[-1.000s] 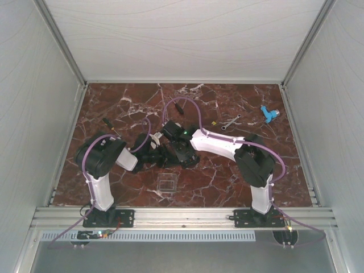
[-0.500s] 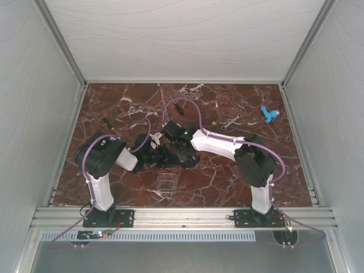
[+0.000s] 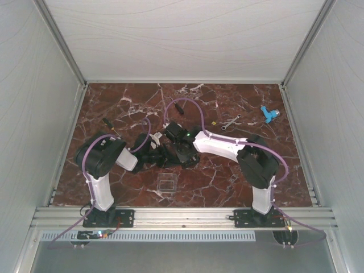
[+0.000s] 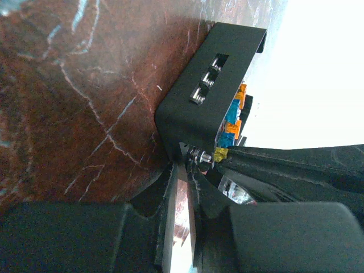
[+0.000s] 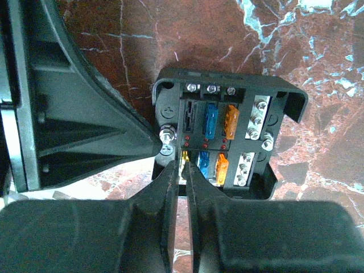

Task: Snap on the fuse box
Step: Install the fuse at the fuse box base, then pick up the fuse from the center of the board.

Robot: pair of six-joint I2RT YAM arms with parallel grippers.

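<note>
Roughly at the middle of the marble table [image 3: 239, 182], the fuse box [image 5: 225, 143] lies face-up, uncovered. The left gripper [image 4: 186, 162], jaws nearly together, nips its corner, likely steadying it; the right gripper [image 5: 185, 162], jaws together, noses a yellow fuse [image 5: 185, 154]. The clear lid [image 3: 165, 183] lies toward the near edge.

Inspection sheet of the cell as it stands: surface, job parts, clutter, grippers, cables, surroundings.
Surface: red-brown marble table, white veins.
Job's things: fuse box uncovered, fuses showing, between both grippers; clear lid lies apart, toward the near edge.
Clutter: screwdriver left; wrench and blue part far right.
Grippers: left gripper seemingly shut on the fuse box's corner; right gripper shut, tips at a yellow fuse.
Cables: purple cables run along both arms, one arching beyond the box.
Surroundings: white walls, aluminium rail in front.
</note>
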